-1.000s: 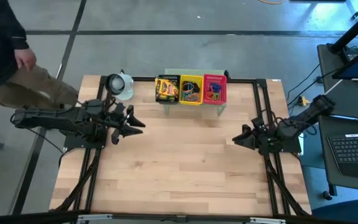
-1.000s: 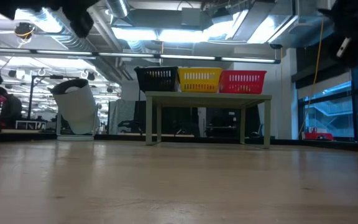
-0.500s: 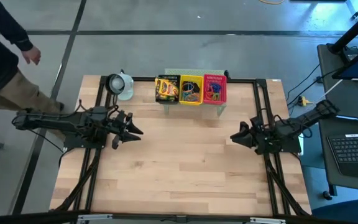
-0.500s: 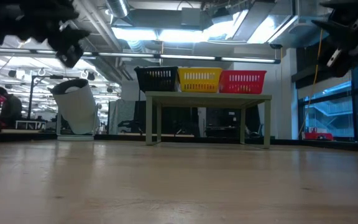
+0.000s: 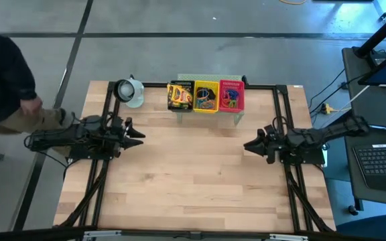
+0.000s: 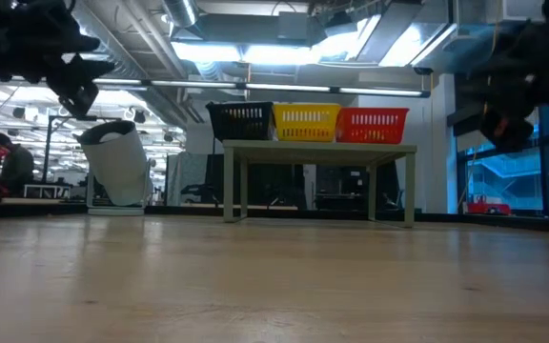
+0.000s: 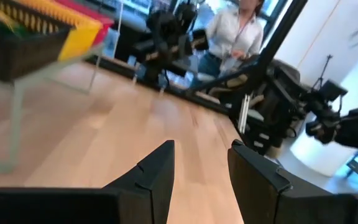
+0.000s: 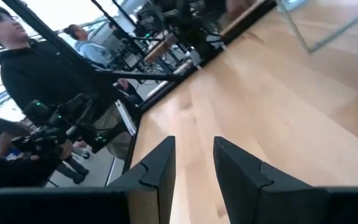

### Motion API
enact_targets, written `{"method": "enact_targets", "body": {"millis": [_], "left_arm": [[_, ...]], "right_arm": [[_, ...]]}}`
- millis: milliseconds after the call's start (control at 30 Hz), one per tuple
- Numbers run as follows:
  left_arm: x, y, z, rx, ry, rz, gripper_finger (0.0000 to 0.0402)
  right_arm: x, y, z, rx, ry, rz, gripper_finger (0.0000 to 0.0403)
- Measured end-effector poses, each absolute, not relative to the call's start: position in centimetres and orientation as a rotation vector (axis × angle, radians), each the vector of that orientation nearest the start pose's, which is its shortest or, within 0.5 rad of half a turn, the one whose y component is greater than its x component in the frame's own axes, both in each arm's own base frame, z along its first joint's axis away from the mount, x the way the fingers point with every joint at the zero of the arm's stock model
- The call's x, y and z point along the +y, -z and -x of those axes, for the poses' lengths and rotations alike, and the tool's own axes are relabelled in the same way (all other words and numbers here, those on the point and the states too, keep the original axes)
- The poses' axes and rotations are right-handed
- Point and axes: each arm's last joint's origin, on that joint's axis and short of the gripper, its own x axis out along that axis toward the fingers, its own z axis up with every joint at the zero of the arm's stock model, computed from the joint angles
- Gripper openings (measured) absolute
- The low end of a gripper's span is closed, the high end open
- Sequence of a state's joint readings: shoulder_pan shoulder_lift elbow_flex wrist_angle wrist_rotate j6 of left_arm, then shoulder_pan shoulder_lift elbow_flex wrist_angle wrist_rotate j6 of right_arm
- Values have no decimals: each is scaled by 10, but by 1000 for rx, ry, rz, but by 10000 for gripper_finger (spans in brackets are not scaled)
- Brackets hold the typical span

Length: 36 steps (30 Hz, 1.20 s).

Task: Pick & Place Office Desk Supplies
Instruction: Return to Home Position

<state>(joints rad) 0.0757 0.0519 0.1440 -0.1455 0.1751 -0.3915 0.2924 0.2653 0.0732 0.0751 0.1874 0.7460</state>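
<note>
The left gripper hangs over the left side of the wooden table, and its two fingers stand a little apart with nothing between them. The right gripper hangs over the right side, and its jaws are a little apart too and hold nothing. Both grippers point in at the middle of the table and are well apart from each other. At the far edge stands a pale green shelf with three small trays in a row on top. The black tray holds the yellow-green crayon boxes. The yellow tray sits in the middle with small coloured bits in it, too small to tell what they are. The red tray holds thin loops in blue and green. A white round thing sits near the far left corner, beside the shelf. A person in dark clothes stands just off the left side of the table.
</note>
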Motion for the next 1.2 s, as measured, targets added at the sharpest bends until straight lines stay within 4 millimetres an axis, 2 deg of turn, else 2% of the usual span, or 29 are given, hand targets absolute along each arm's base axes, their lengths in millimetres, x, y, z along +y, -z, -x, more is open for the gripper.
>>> {"method": "enact_targets", "body": {"millis": [133, 233, 333, 467, 600, 900, 1200], "left_arm": [[2, -193, -86, 66, 62, 374, 143], [3, -190, -87, 71, 41, 352, 143], [3, -177, -91, 78, 33, 344, 143], [4, -172, -97, -16, 48, 303, 143], [5, -169, -98, -12, 26, 258, 143], [8, -161, -103, 64, -89, 248, 143], [8, -160, -103, 69, -91, 223, 143]], "right_arm": [[24, -161, -111, 127, -65, -734, 109], [20, -162, -112, 111, -51, -709, 109], [17, -162, -112, 110, -49, -684, 109], [16, -162, -113, 128, -99, -686, 109], [15, -162, -113, 131, -106, -682, 109], [8, -160, -113, 80, 109, -601, 109], [8, -157, -113, 109, 127, -594, 109]]}}
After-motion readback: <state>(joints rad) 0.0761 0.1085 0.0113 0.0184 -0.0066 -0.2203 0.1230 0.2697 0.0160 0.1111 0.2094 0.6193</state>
